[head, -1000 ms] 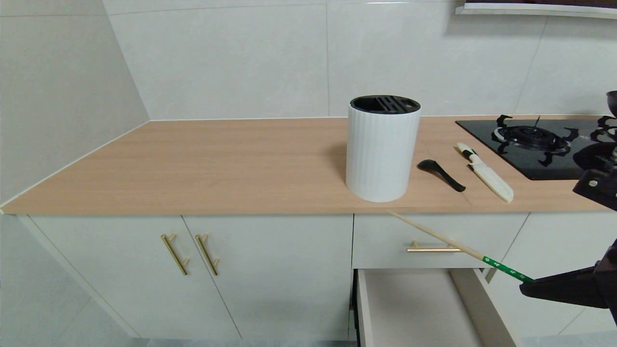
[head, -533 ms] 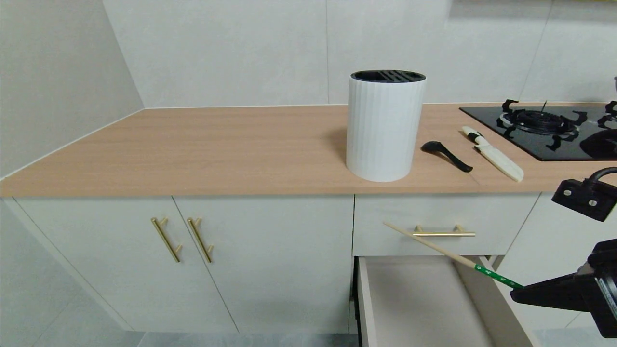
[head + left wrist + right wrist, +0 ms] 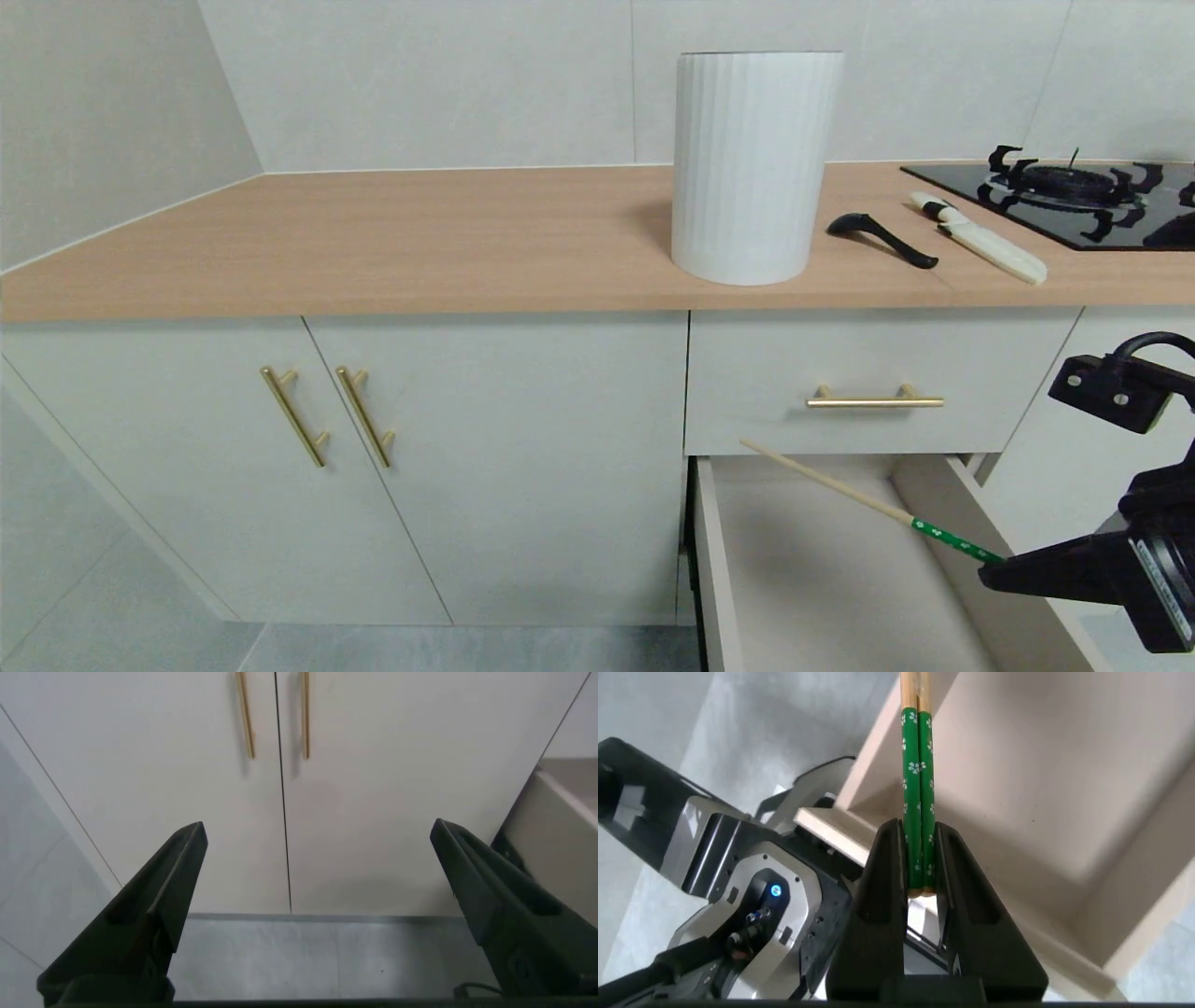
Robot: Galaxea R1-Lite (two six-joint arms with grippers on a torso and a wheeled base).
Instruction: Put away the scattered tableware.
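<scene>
head view: right gripper (image 3: 991, 567) around chopsticks (image 3: 864, 501)

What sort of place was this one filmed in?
A kitchen, probably a home one or a mock-up. It has a wooden countertop with a gas hob set in, a tiled wall behind and cupboards below. Chopsticks are held over an open drawer.
</scene>
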